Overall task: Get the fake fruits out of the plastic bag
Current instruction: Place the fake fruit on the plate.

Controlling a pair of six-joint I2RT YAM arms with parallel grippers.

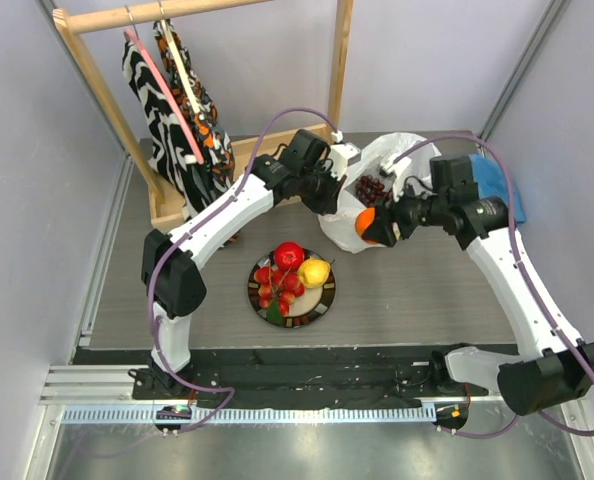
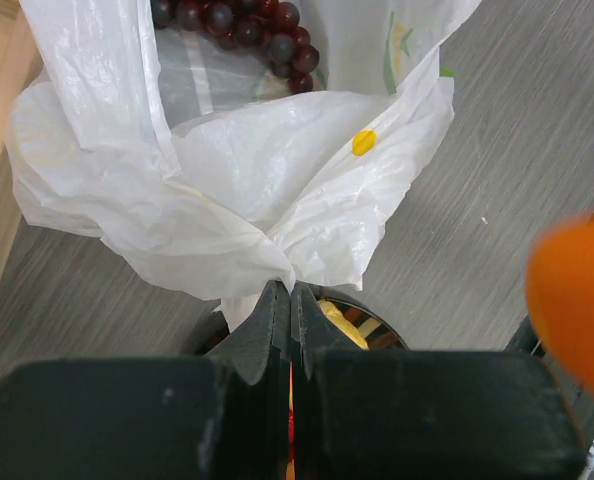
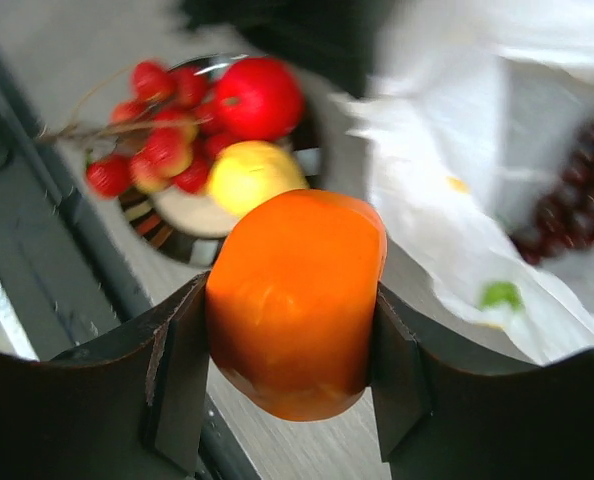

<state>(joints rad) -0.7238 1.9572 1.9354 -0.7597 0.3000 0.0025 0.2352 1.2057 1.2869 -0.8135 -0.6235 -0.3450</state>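
Grey wood-grain counter (image 1: 427,290), nearest the arm bases: seeing a dark plate (image 1: 325,300) loaded with red apple (image 1: 289,255), yellow lemon (image 1: 314,272) and red berry cluster (image 1: 277,290), all touching. Just beyond the plate, to the right: right hand (image 1: 382,225) clamped on the orange (image 1: 365,226), held above the counter beside the bag's near edge. Confirmed from the right wrist, both fingers (image 3: 177,370) pressed flat on the orange's sides. Level with it, to the left: left hand (image 1: 327,195) pinched shut on a bunched fold of the white plastic bag (image 1: 402,160), fingertips together with film between them, per left wrist. Further back, inside the open bag: dark purple grape bunch (image 1: 372,188), not out yet. Behind the bag, right: blue cloth (image 1: 497,185). Far left: wooden rack (image 1: 87,60) with patterned garments (image 1: 177,110).
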